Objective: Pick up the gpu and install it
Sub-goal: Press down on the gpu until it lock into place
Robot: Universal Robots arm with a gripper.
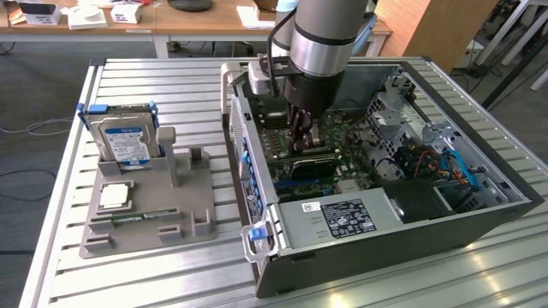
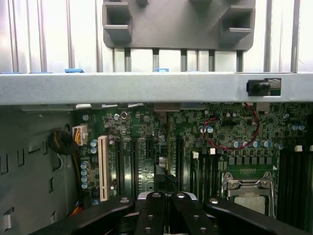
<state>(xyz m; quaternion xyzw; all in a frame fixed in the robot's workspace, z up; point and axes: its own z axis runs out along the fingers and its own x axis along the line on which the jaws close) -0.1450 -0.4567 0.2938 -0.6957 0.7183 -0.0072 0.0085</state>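
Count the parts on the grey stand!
3: a hard drive upright at the stand's far end, a square chip lying flat before it, a memory stick along the near edge. None seem hidden.

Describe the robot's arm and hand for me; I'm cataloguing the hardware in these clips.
The arm is a thick, smooth silver-grey cylinder with a black ring band near its lower end and a blue-grey joint cap above. A black cable runs down its side. A light grey boxy module sits on the wrist. The hand is black, built from linked finger bars with round silver pivot pins.
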